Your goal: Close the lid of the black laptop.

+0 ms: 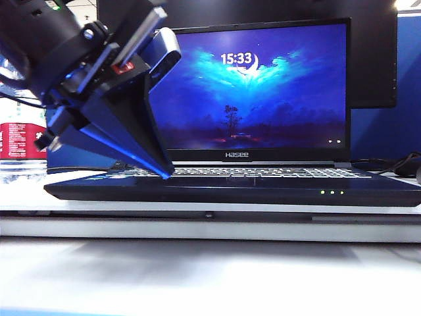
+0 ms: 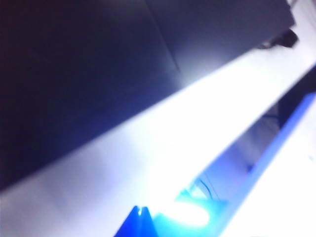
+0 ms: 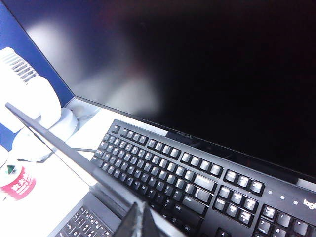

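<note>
Left pincer (image 1: 168, 172), jaws together and empty, is in the air near the slim black laptop (image 1: 237, 187); right pincer (image 3: 140, 219), opening indiscernible, above the thin upright lid (image 3: 64, 150), might slip off.

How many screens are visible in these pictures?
2: the lit laptop lid standing open over the black laptop, and a larger dark monitor behind it, above a separate keyboard. More may be hidden.

A white desk (image 1: 210, 230) carries the open black laptop (image 1: 237, 186), which sits flat across it. Behind the laptop's lid (image 3: 69, 150), on the same white top, lie a separate black keyboard (image 3: 197, 175), a big dark monitor (image 3: 197, 64) and a white fan (image 3: 29, 103).
</note>
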Motion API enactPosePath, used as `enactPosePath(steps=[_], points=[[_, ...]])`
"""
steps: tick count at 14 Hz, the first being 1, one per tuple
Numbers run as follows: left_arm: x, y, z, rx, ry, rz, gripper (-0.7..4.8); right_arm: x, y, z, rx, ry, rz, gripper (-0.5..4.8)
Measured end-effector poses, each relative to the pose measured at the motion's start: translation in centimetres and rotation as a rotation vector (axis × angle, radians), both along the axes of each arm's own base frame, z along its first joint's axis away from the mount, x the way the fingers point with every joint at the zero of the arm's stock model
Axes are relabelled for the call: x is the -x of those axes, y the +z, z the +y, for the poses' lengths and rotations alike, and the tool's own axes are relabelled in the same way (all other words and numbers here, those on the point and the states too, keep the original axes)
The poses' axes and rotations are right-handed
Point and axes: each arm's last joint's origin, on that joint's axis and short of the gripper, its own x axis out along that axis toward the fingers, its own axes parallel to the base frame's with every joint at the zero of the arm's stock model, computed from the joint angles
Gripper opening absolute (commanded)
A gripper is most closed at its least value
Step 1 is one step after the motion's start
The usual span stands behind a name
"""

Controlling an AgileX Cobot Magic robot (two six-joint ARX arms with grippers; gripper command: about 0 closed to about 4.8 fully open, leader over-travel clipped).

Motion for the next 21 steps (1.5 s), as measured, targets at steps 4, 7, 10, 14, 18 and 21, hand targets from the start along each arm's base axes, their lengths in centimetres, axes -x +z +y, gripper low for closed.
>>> enactPosePath(steps=[4,7,10,14,18,21], points=[[-0.4,0.2,-0.3,0.019,0.014,-0.049,-0.05,-0.3,-0.5,0.5,0.003,0.017,0.028,-0.02],[-0.7,-0.7,-0.5,-0.012,0.021,-0.028,-0.05,-0.3,-0.5,0.5,0.003,0.017,0.028,-0.02],[-1.0,-1.0,-0.8,-0.013,0.028,-0.039,-0.05,-0.3,-0.5,0.5,0.008,0.0,0.029,-0.02],[-1.3,-0.9,-0.8,-0.025,0.046,-0.083,-0.05,-0.5,-0.6,0.2,0.038,-0.089,0.027,-0.01],[-1.6,-2.1,-1.1,-0.068,0.041,-0.061,-0.05,-0.8,-1.2,0.2,0.052,-0.107,0.056,-0.02],[-1.8,-2.5,-1.2,-0.088,0.049,-0.071,-0.05,-1.0,-1.3,0.3,0.059,-0.103,0.06,-0.02]])
